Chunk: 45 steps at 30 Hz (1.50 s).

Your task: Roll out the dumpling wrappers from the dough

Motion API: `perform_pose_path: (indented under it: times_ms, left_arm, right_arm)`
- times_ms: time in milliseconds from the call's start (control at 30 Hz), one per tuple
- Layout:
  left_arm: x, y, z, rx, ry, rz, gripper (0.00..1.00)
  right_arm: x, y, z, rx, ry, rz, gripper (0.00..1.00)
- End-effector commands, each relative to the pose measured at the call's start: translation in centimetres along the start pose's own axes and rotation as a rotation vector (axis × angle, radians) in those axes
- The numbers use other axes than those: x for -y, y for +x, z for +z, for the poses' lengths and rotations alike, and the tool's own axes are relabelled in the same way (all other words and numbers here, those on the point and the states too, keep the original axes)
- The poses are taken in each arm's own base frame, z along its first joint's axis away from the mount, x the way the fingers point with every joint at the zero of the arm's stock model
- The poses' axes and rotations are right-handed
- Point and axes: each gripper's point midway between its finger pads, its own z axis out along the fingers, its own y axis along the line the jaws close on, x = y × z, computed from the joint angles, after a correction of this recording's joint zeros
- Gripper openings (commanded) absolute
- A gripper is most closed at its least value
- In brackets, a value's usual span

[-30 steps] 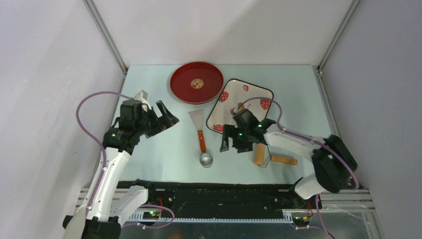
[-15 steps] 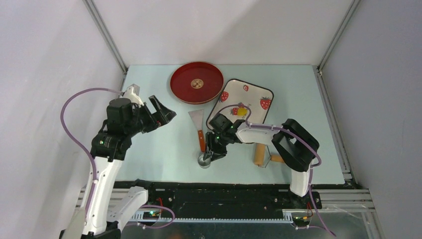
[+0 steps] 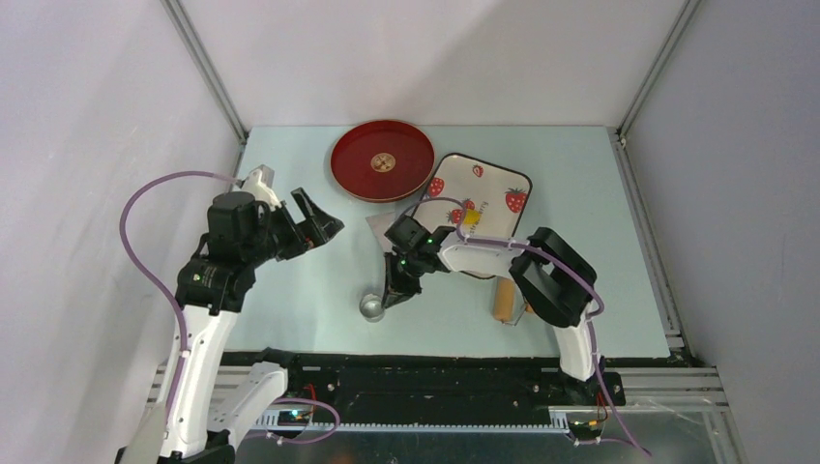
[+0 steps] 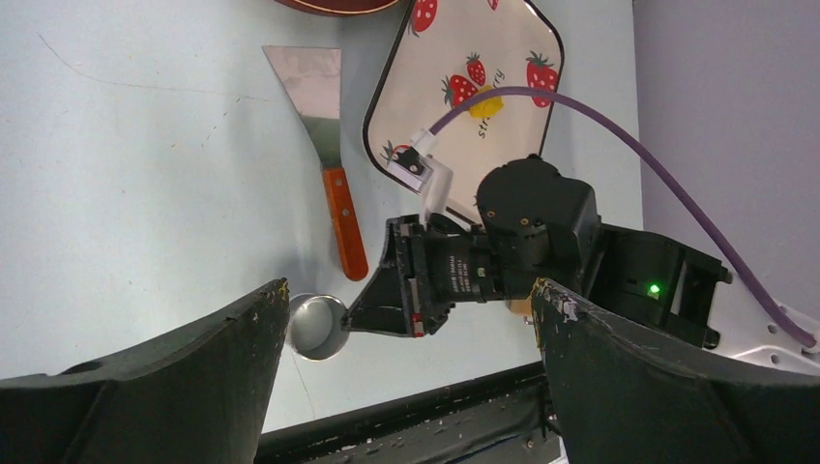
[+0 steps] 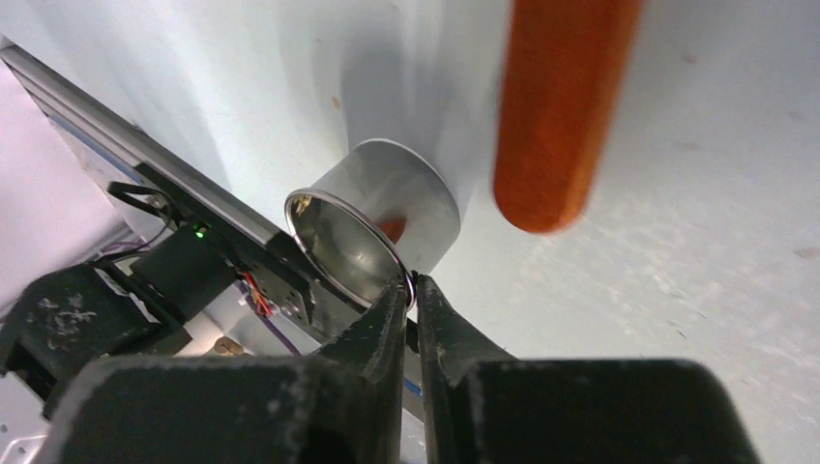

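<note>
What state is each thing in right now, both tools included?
left tool: open, holding nothing.
right tool: shut on the cutter ring's rim.
cutter ring: rim pinched by the right tool.
scraper: lying flat on the table, not held.
dough: on the strawberry tray, not held.
rolling pin: lying on the table, partly hidden by the right arm.
</note>
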Motion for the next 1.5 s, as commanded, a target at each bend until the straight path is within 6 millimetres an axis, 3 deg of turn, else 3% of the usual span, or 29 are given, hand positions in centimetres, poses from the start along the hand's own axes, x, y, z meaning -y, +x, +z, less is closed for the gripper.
perform_pose_path:
  times_ms: [0,100,133,167,200,233,267,367,467,567,700,900,967,1000,1033,1067,1100,1133,1167,1200,1300,1467]
  left_arm:
    - [0.9,-0.1,-0.8,0.010,0.046,0.036,0.98]
    - [0.7,0.2,-0.7,0.005,0.044,0.034,0.98]
    - [0.7,0.2,-0.7,0.003,0.044,0.033,0.98]
    - [0.7,0.4,-0.7,-0.001,0.045,0.034,0.98]
    - [0.6,0.4,-0.7,-0.001,0.045,0.035,0.98]
    - [0.6,0.5,-0.7,-0.001,0.047,0.038,0.98]
    - [0.6,0.5,-0.7,-0.004,0.046,0.036,0.98]
    - [0.5,1.0,-0.6,-0.016,0.051,0.035,0.98]
    - [0.4,1.4,-0.6,-0.026,0.054,0.033,0.98]
    - [0.3,1.7,-0.6,-0.032,0.060,0.035,0.98]
    - [0.2,2.0,-0.5,-0.045,0.059,0.038,0.98]
    - [0.4,2.0,-0.5,-0.051,0.064,0.036,0.98]
    - [0.3,2.1,-0.4,-0.056,0.062,0.031,0.98]
    - [0.2,2.3,-0.3,-0.062,0.059,0.026,0.98]
    - [0.0,2.6,0.0,-0.076,0.054,0.013,0.98]
    - [-0.1,2.8,0.1,-0.083,0.053,0.005,0.98]
    - [-0.4,3.3,0.4,-0.104,0.047,-0.012,0.98]
    - [-0.6,3.6,0.6,-0.114,0.041,-0.022,0.98]
    - [-0.9,4.2,1.0,-0.134,0.030,-0.042,0.98]
    - [-1.1,4.7,1.2,-0.147,0.026,-0.047,0.98]
    - [-1.8,6.6,2.3,-0.215,-0.008,-0.084,0.98]
    - [-1.6,10.0,4.4,-0.346,-0.075,-0.088,0.98]
  right_arm:
    - [-2.1,-1.1,0.7,-0.001,-0.008,-0.019,0.10]
    - [-2.3,-2.0,1.8,-0.010,0.019,-0.019,0.06]
    - [-3.7,-3.0,1.5,0.009,-0.001,-0.034,0.06]
    - [-3.2,-3.0,2.3,-0.006,0.022,-0.027,0.05]
    - [-4.7,-4.1,2.0,0.020,-0.002,-0.042,0.05]
    - [-4.6,-4.3,2.7,0.013,0.010,-0.035,0.05]
    - [-6.0,-5.4,2.4,0.043,-0.011,-0.046,0.05]
    - [-7.9,-7.7,3.1,0.085,-0.030,-0.041,0.05]
    - [-8.3,-9.2,3.7,0.105,-0.029,-0.021,0.08]
    - [-8.8,-10.0,3.3,0.107,-0.057,-0.009,0.17]
    - [-8.0,-10.4,2.2,0.115,-0.059,-0.002,0.45]
    - [-7.4,-11.3,-2.0,0.167,-0.068,-0.019,0.57]
    - [-6.8,-12.1,-5.2,0.212,-0.069,-0.021,0.58]
    - [-5.4,-11.9,-5.5,0.210,-0.039,-0.006,0.58]
    - [-5.0,-12.5,-7.5,0.242,-0.043,-0.010,0.59]
    - [-3.2,-12.1,-7.6,0.234,-0.008,0.010,0.59]
    - [-2.5,-12.7,-9.7,0.269,-0.008,0.012,0.60]
    - [-0.5,-12.1,-9.7,0.259,0.027,0.033,0.60]
    - [0.5,-12.6,-11.8,0.300,0.033,0.037,0.60]
    - [2.7,-11.8,-11.7,0.283,0.070,0.061,0.61]
    - [8.2,-10.6,-14.6,0.309,0.145,0.122,0.64]
    - [14.8,-8.7,-18.6,0.350,0.220,0.196,0.65]
